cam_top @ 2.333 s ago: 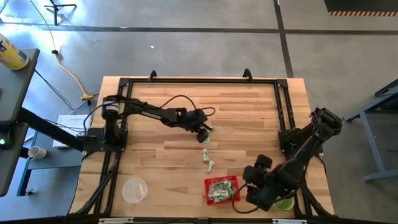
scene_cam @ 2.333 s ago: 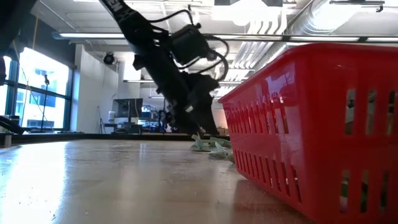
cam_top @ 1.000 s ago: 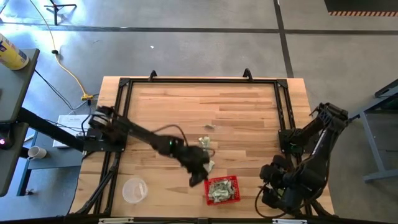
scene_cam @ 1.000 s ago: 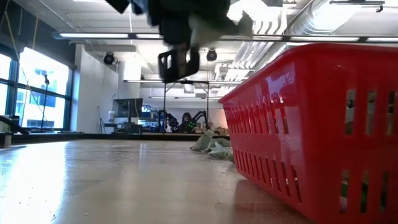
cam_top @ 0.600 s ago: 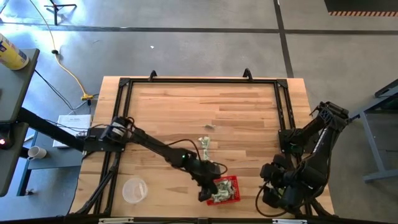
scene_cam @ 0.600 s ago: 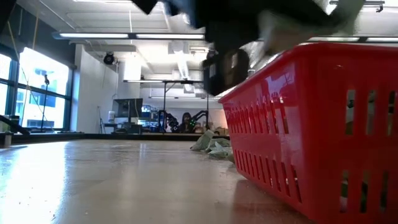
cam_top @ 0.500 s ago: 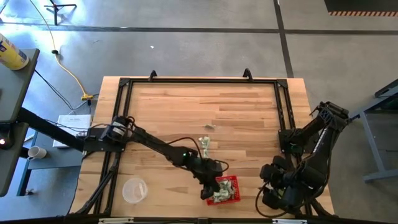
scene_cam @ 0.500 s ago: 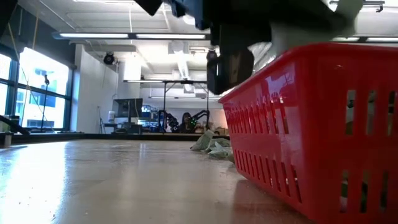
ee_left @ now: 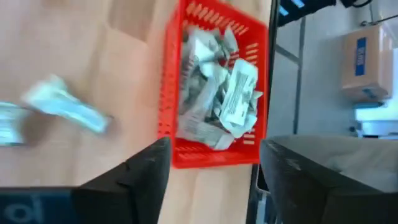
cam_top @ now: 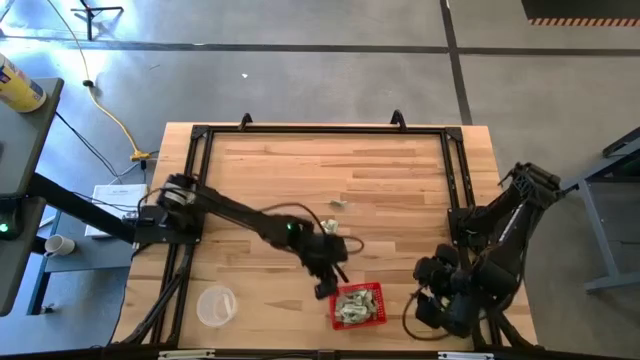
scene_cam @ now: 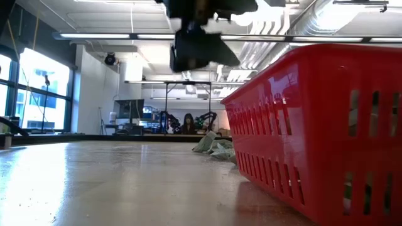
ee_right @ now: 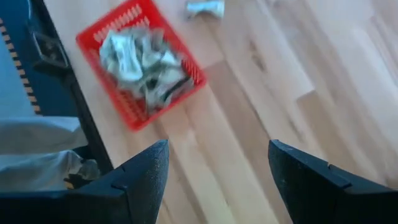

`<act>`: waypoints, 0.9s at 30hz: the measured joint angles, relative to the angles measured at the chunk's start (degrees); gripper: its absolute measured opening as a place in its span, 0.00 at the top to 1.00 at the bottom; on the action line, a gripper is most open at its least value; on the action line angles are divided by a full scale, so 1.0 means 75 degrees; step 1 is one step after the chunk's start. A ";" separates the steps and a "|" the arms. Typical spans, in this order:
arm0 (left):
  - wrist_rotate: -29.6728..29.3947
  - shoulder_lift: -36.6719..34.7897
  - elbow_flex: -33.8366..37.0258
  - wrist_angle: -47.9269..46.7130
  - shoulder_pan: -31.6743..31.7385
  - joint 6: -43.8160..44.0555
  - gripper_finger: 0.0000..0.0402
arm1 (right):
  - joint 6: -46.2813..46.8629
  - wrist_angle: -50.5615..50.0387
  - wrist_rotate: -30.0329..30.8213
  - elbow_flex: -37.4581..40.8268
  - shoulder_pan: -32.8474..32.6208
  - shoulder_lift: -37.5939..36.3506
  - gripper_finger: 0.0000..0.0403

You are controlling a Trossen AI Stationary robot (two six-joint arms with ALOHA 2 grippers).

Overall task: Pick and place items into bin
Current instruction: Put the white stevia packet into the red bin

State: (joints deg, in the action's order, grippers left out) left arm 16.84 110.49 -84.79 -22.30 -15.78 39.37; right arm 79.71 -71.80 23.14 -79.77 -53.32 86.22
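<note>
Even, bright overhead light falls on the wooden table (cam_top: 300,170), casting only soft shadows. Behind the red basket (scene_cam: 314,125), ceiling strip lights and a window glare. Both wrist views are motion-blurred, and the basket's contents smear.

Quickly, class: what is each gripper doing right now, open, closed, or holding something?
Left gripper: open, holding nothing, beside the red basket.
Right gripper: open, holding nothing, off to the basket's right side.

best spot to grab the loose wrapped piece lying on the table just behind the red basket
Grip the wrapped piece across its narrow middle, coming straight down from above. It lies flat on the wooden table, apart from the red basket. The open left gripper is nearest.
</note>
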 joint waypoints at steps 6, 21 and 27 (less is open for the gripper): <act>-0.1025 -0.1358 -0.0007 -0.1323 0.0267 -0.0928 0.29 | -0.1298 0.0053 0.0232 0.0000 0.1122 -0.0157 0.34; -0.3145 -0.3730 0.0017 -0.3663 0.0200 -0.0543 0.34 | -0.6023 0.1438 -0.1232 0.0000 0.5216 -0.0106 0.34; -0.4055 -0.4653 0.0017 -0.3930 0.0073 -0.0414 0.35 | -0.8306 0.2675 -0.3323 -0.0003 0.7018 0.0324 0.34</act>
State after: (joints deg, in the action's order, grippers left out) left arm -13.57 75.59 -84.66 -51.77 -15.23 36.26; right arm 17.42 -51.74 -1.78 -79.79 -0.69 88.65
